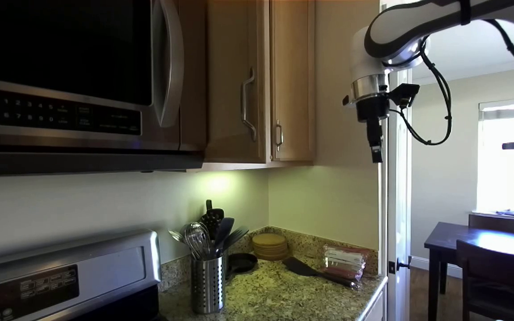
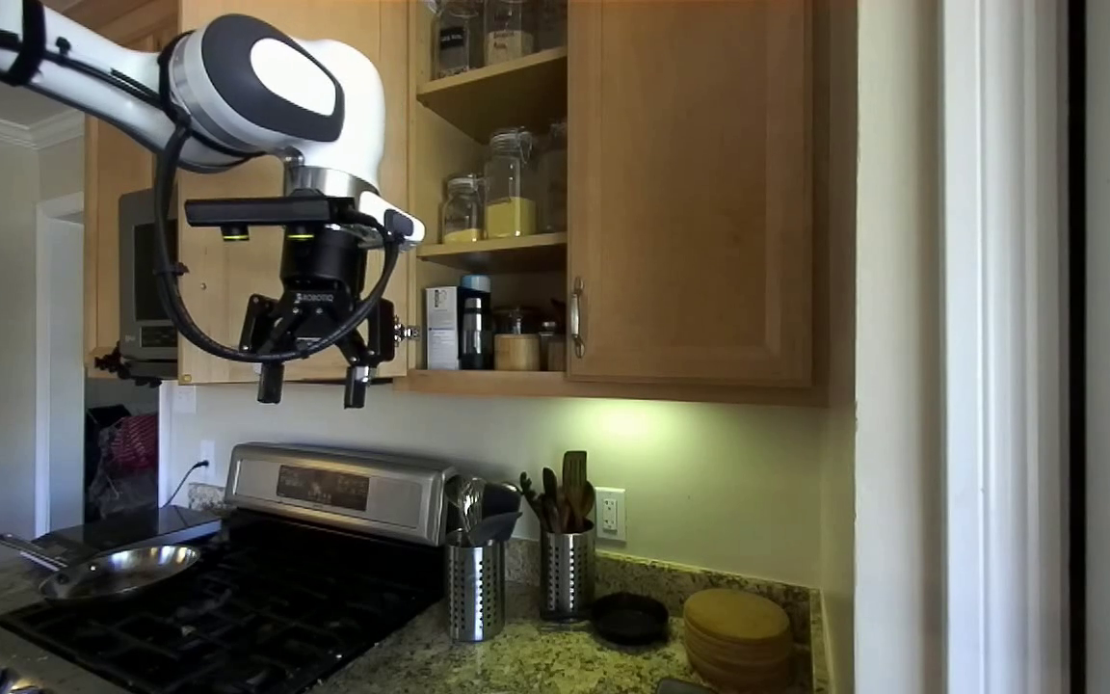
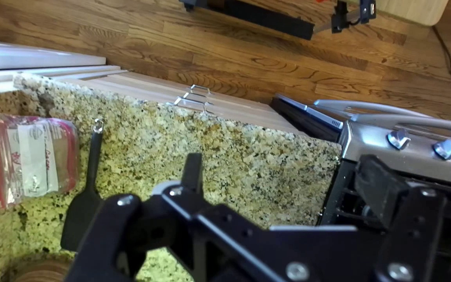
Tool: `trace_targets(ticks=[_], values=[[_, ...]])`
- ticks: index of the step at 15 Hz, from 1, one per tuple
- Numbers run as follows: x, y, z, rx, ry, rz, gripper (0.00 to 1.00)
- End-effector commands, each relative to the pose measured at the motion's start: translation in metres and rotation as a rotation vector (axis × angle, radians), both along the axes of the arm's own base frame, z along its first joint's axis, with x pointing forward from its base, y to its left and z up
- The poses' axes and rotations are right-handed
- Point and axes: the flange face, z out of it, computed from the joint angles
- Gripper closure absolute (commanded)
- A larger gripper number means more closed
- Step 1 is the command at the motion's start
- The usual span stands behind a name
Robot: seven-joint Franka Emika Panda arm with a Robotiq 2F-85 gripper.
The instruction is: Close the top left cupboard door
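The top left cupboard door [image 1: 230,89] is light-brown wood and stands swung open, its silver bar handle [image 1: 244,107] near its right edge. Its inner face [image 2: 237,265] shows in an exterior view, partly hidden behind the arm; its hinge [image 2: 408,333] is at the cabinet frame. My gripper [image 2: 311,399] is open and empty, fingers pointing down, in front of that inner face in the picture. In an exterior view the gripper [image 1: 376,156] hangs well to the right of the door, apart from it. The wrist view shows the spread fingers [image 3: 284,176] above the counter, and no door.
The matching right door [image 2: 690,193] is closed. Open shelves [image 2: 492,246] hold jars and boxes. A microwave [image 1: 60,67] stands left of the door. Below are the stove [image 2: 256,578], utensil holders [image 2: 475,593], a spatula [image 3: 80,215] and a plastic bag [image 3: 33,156] on the counter.
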Motion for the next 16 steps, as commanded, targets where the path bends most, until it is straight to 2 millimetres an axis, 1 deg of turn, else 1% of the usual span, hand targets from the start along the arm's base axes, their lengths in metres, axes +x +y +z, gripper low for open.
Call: trace_targets(ticks=[1, 4, 7, 9, 13, 14, 16], values=[[-0.016, 0.023, 0.012, 0.037, -0.097, 0.015, 0.0], [-0.023, 0.042, 0.025, 0.096, -0.157, 0.05, 0.0], [-0.027, 0.058, 0.038, 0.121, -0.23, 0.037, 0.0], [-0.026, 0.068, 0.045, 0.127, -0.275, 0.015, 0.0], [-0.015, 0.093, 0.054, 0.109, -0.351, 0.005, 0.0], [-0.013, 0.083, 0.056, 0.098, -0.315, 0.025, 0.0], [-0.013, 0.088, 0.056, 0.094, -0.317, 0.031, 0.0]])
